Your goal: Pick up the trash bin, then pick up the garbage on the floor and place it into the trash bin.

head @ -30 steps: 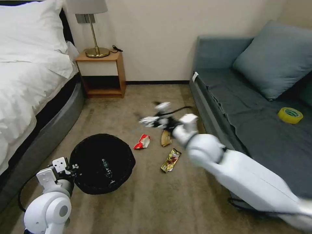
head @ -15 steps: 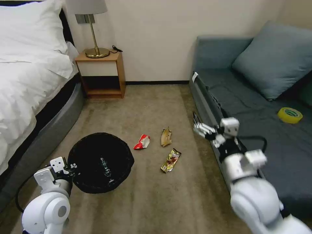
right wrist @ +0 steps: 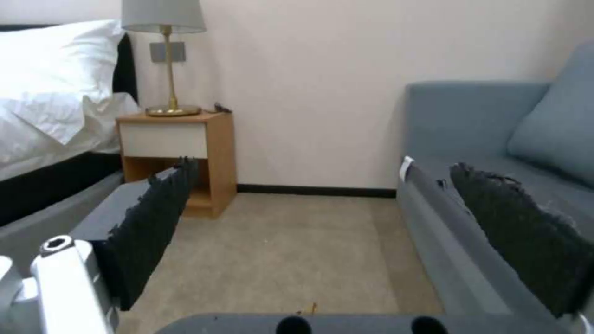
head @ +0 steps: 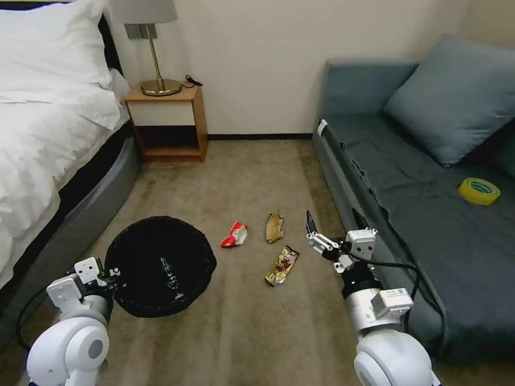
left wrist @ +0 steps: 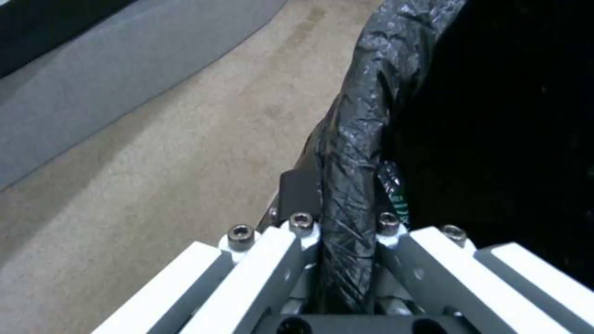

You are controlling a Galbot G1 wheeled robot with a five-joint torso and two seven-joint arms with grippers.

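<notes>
Head view gives you the trash bin (head: 161, 265) held up off the carpet near the bed (head: 48, 134), its black liner crinkled around the rim, with the clear bottle with the green label (head: 170, 272) already lying inside it; your left end effector (head: 110, 274) is at the bin's near-left rim, and the left wrist view shows its fingers (left wrist: 291, 260) clamped on either side of that bagged rim (left wrist: 352, 153), so it is gripping the trash bin; three pieces of garbage lie on the floor to the right of the bin: the red-and-white crumpled wrapper (head: 235, 234) nearest it, the tan-brown scrap (head: 274, 226) just beyond, and the gold-brown snack wrapper (head: 282, 265) closer to you; your right end effector (head: 312, 231) hangs between the litter and the sofa (head: 429, 214), just right of the gold-brown wrapper and touching none of it; the right wrist view shows its two black pads (right wrist: 155, 218) well apart with nothing between them, so it is open; a yellow tape roll (head: 478, 190) sits on the sofa seat.
</notes>
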